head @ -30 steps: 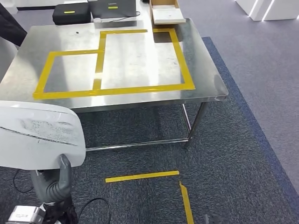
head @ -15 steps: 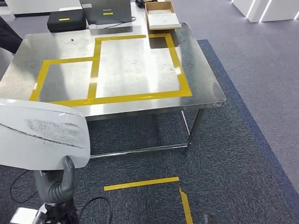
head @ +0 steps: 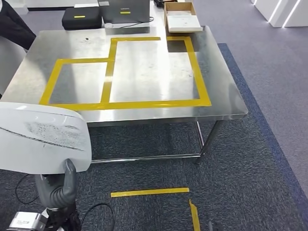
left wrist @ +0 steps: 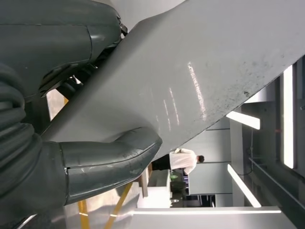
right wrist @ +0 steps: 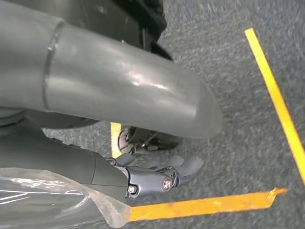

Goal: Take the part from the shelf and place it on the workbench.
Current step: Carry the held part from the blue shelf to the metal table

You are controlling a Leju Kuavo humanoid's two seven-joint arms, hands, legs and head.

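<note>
- One white part (head: pixel 42 139) sits pinched in the left hand (head: pixel 54 190), thumb beneath its edge.
- Right hand (right wrist: pixel 158 179) hangs empty, fingers loosely apart.
- Carrying step: worktop (head: pixel 218 82) lies well ahead of the fingers; next, approach and lower the part.

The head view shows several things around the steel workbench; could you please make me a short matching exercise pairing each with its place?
Things:
1. white part
2. cardboard box
3. black case
4. short yellow tape strip

Places:
A. far right corner of the workbench
B. on the carpet
C. held by the left hand
D. far edge, beside the laptop

Pairs: 1-C, 2-A, 3-D, 4-B
</note>
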